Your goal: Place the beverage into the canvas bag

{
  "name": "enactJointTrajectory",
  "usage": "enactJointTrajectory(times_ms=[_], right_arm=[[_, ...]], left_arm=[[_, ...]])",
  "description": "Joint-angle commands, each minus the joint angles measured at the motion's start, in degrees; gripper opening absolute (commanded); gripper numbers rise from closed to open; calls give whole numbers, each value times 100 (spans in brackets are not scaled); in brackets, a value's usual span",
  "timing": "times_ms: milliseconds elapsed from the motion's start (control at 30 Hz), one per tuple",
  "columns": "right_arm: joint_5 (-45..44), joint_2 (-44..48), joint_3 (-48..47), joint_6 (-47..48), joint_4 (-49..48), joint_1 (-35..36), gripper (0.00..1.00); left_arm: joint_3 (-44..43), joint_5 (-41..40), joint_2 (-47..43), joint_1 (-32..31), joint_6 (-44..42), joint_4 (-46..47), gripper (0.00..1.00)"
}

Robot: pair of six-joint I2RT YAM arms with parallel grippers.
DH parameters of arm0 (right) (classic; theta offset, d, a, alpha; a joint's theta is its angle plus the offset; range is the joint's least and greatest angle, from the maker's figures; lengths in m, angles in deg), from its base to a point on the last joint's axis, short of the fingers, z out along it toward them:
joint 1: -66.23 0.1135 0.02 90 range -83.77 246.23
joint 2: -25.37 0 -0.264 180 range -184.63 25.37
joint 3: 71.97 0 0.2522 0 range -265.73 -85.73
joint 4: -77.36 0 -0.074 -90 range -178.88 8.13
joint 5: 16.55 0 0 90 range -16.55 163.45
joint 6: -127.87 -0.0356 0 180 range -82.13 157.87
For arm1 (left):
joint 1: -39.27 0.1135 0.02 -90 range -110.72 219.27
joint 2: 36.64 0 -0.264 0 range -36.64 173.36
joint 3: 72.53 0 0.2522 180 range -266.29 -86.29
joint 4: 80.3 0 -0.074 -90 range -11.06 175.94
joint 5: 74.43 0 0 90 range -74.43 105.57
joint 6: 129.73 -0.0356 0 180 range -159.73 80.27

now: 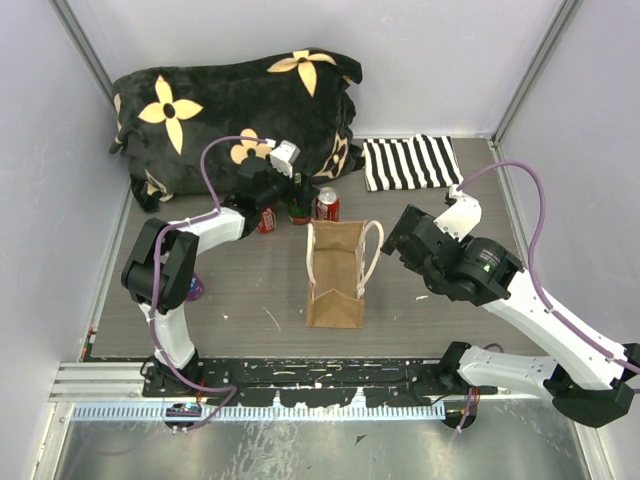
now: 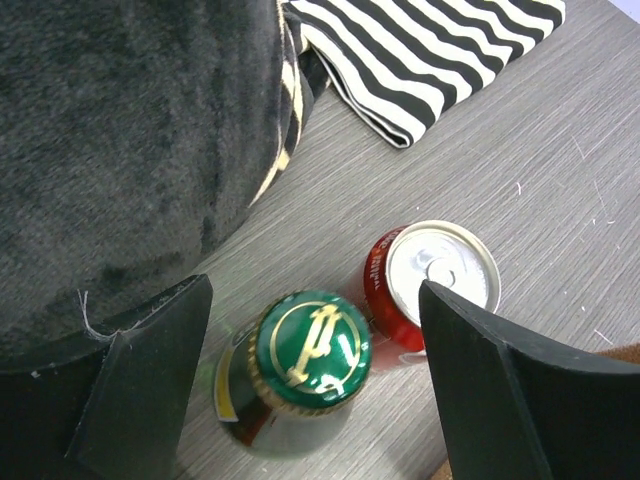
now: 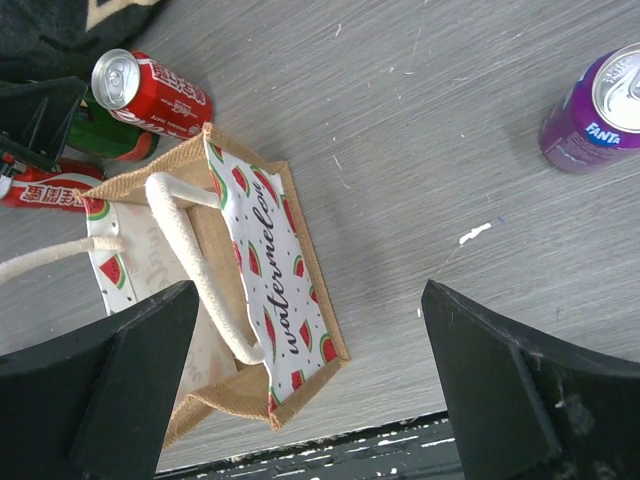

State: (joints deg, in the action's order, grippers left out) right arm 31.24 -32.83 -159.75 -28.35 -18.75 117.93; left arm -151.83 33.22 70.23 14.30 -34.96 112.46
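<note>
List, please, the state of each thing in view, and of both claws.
Left claw: open, one finger at each side of the bottle.
Right claw: open, to the right of the bag.
Green bottle: upright, capped, not gripped.
Red can: upright, unopened.
Second red can: partly hidden.
Purple can: upright.
Canvas bag: standing, mouth open.
Striped cloth: lying flat.
Flowered blanket: bunched up.

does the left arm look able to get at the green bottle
Probably yes: the left gripper is open around the bottle, nothing covering the cap. The red can stands close beside it, so the fit may be tight.
</note>
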Motion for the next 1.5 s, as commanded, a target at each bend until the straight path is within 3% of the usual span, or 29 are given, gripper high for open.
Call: enactJointTrajectory(times_ms=[0, 167, 433, 567, 767, 1467], right_arm=[[-63, 211, -62, -207, 238, 29, 100], [-52, 290, -57, -237, 359, 33, 100], [27, 381, 69, -304, 346, 23, 100], [117, 379, 47, -313, 350, 28, 100], [244, 380, 28, -380, 417, 30, 100], [269, 352, 396, -155, -344, 28, 100]], left_arm=[[-231, -285, 107, -136, -37, 573, 89], [-214, -389, 150, -166, -95, 669, 78], [-162, -483, 166, -171, -250, 627, 46], [-105, -442, 249, -166, -207, 679, 37], [-129, -438, 262, -166, -168, 704, 0], [-930, -323, -1179, -156, -123, -540, 0]])
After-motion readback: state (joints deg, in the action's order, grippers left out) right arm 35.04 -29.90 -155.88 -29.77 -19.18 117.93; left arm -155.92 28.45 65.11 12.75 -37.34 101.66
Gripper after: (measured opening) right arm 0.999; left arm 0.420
